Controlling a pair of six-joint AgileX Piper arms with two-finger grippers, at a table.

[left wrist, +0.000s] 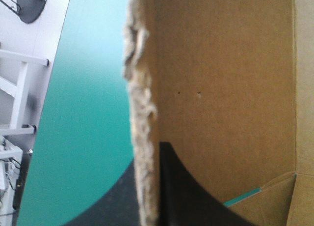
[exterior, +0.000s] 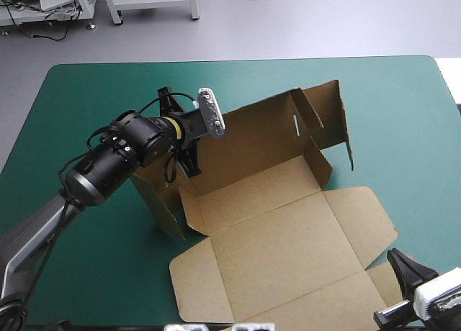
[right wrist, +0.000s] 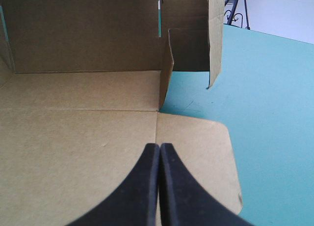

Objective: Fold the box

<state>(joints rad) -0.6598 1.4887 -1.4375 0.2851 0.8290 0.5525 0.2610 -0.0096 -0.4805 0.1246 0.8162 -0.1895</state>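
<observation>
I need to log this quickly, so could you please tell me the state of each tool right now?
Left tool: closed on a raised wall of the box.
Right tool: closed, holding nothing.

The high camera sits above and behind the robot, facing forward and down, taking in the whole teal-green covered desk (exterior: 86, 101) and the brown board box (exterior: 288, 230). The left wrist camera, turned a quarter, is pressed close to a raised wall's raw edge (left wrist: 144, 113), which sits between the left arm's black fingers (left wrist: 184, 191). The right wrist camera looks low across the box's flat panel (right wrist: 73, 147), past the right arm's black fingers (right wrist: 142, 186), toward the standing back wall (right wrist: 83, 34), shared with the high view.
</observation>
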